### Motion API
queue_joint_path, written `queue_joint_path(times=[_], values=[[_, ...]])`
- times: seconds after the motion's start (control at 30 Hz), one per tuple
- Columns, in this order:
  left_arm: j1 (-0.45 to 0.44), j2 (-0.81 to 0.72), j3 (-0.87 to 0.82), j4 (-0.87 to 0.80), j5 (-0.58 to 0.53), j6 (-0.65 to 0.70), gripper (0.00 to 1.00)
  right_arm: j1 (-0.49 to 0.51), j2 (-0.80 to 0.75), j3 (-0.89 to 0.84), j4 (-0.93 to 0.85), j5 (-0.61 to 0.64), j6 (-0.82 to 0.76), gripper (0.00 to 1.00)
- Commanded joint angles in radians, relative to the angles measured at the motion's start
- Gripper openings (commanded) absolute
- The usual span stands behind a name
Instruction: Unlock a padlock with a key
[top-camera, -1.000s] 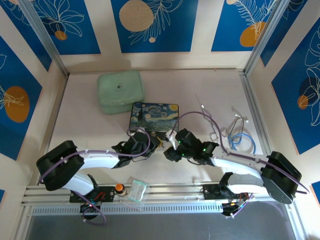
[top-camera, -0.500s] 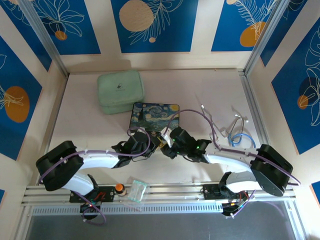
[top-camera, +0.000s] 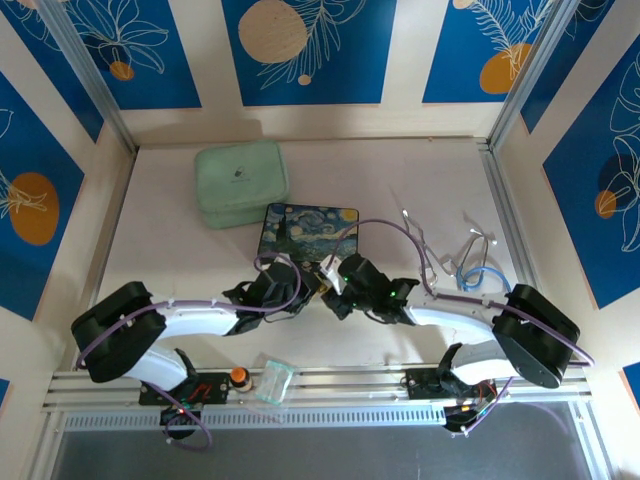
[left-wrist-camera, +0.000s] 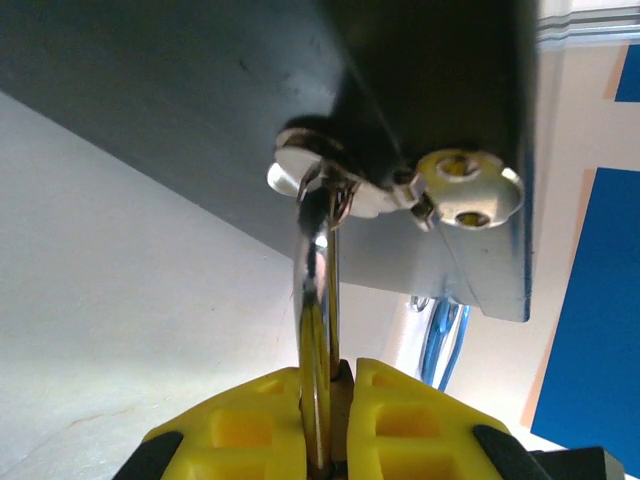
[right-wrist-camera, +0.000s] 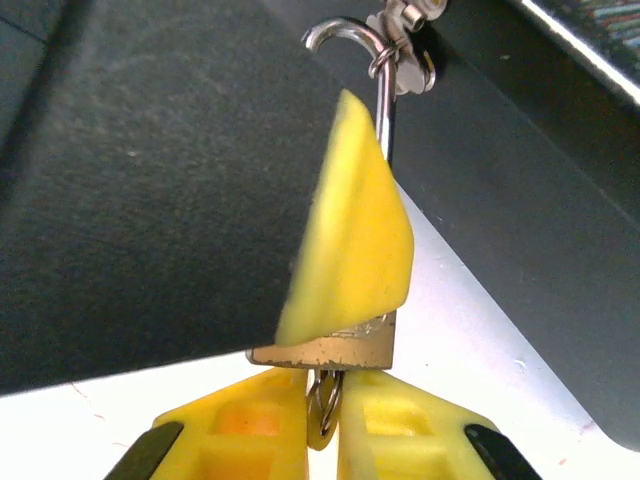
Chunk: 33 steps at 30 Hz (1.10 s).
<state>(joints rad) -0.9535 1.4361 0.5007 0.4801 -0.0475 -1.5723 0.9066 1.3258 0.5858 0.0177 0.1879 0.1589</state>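
Holds padlock (right-wrist-camera: 322, 350) on hasp (left-wrist-camera: 340, 185) at box (top-camera: 308, 228) near edge in clamped left gripper (left-wrist-camera: 328, 385), pinches key (right-wrist-camera: 319, 412) in closed right gripper (right-wrist-camera: 322, 390) directly under brass body, key axis in line with shackle.

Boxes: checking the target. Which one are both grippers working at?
The dark painted box, where the left gripper and right gripper meet; the mint-green box lies farther back, untouched.

padlock (right-wrist-camera: 322, 350): dull brass-coloured metal; shackle (left-wrist-camera: 314, 290): glossy silvery metal; jaws: yellow plastic
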Motion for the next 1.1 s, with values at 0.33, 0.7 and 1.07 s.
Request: queue_joint_path(times=[0.33, 0.7, 1.07], values=[[-0.011, -0.021, -0.024, 0.092, 0.043, 0.006, 0.0, -0.166, -0.029, -0.035, 0.023, -0.22, 0.139, 0.15], [-0.011, 0.0, -0.045, 0.126, 0.043, -0.011, 0.0, -0.203, -0.042, -0.036, -0.037, -0.205, 0.22, 0.2], [-0.011, 0.007, -0.054, 0.129, 0.035, -0.015, 0.0, -0.219, -0.089, -0.069, -0.047, -0.221, 0.296, 0.26]])
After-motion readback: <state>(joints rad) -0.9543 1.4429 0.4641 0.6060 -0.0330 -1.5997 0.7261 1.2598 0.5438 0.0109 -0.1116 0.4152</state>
